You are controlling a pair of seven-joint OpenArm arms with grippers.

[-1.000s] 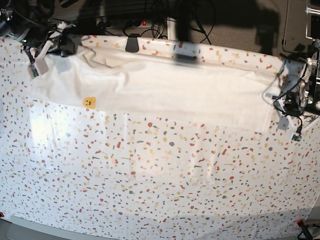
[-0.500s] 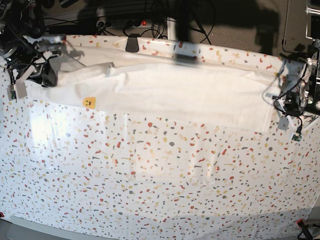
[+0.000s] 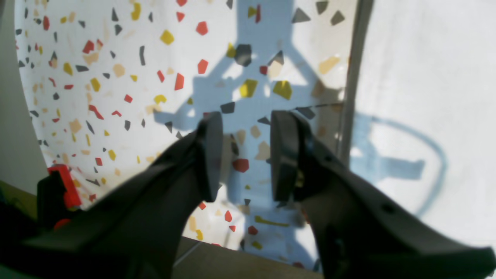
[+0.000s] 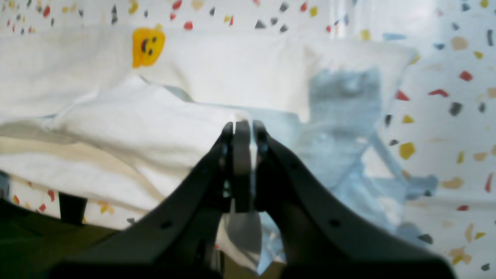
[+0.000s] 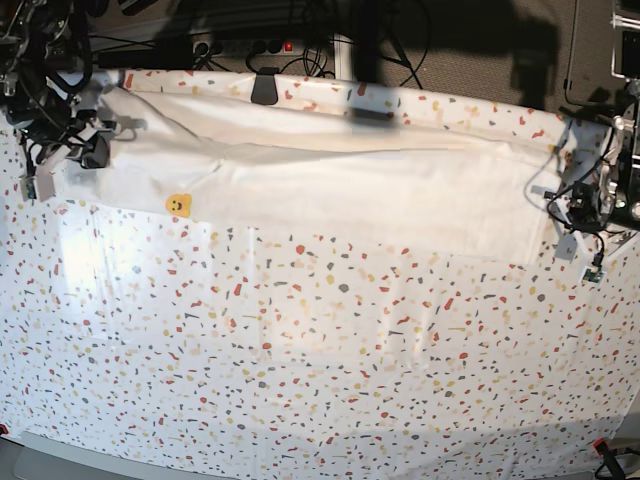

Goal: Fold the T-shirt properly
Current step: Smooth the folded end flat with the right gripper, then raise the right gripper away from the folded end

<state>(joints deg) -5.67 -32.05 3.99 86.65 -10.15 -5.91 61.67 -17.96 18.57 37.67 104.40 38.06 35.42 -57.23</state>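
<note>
Right gripper (image 4: 242,128), jaws pinching the T-shirt (image 5: 330,185) sleeve, has dragged it outward at far left, flattening it; left gripper (image 3: 244,155) jaws spread, idle.

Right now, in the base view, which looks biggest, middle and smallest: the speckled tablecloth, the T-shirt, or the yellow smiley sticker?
1. Speckled tablecloth, biggest; it fills most of the view.
2. T-shirt, a long white band across the far side.
3. Yellow smiley sticker, smallest by far.

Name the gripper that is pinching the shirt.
The right gripper, jaws shut on the T-shirt edge; the left gripper stands open over bare tablecloth.
</note>
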